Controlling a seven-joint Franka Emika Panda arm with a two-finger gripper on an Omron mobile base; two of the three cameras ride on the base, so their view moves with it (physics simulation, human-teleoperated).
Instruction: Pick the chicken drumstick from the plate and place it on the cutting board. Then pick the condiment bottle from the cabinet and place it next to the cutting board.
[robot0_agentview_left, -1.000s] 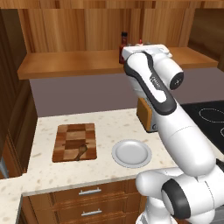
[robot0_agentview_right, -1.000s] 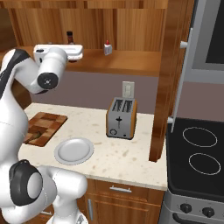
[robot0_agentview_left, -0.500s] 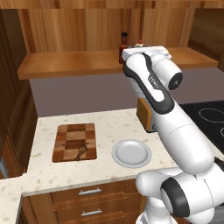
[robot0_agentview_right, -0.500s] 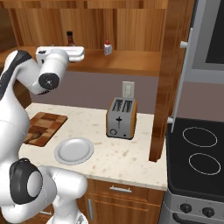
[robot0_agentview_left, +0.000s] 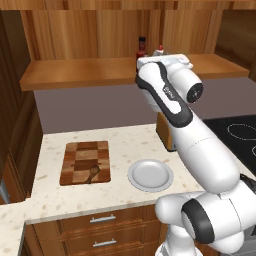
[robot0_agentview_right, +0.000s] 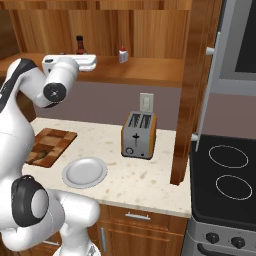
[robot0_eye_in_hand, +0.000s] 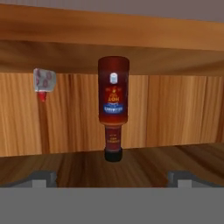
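Observation:
The condiment bottle (robot0_eye_in_hand: 113, 109), dark red with a black cap, stands on the cabinet shelf (robot0_agentview_left: 85, 70) against the wood back panel. It appears upside down in the rolled hand view, centred ahead of my gripper (robot0_eye_in_hand: 112, 177). The gripper is open, its fingertips (robot0_eye_in_hand: 43, 177) wide apart and short of the bottle. From the sides, the bottle (robot0_agentview_left: 142, 47) (robot0_agentview_right: 79, 45) stands just behind my white hand at the shelf edge. The chicken drumstick (robot0_agentview_left: 92, 172) (robot0_agentview_right: 42, 151) lies on the checkered cutting board (robot0_agentview_left: 85, 160) (robot0_agentview_right: 52, 142). The plate (robot0_agentview_left: 150, 175) (robot0_agentview_right: 85, 171) sits right of the board.
A tiny white object with a red tip (robot0_eye_in_hand: 43, 83) (robot0_agentview_right: 122, 55) stands on the shelf beside the bottle. A toaster (robot0_agentview_right: 137, 134) sits on the counter by a wooden post. The stove (robot0_agentview_right: 227, 172) is at the right. Drawer fronts (robot0_agentview_left: 102, 230) run below the counter.

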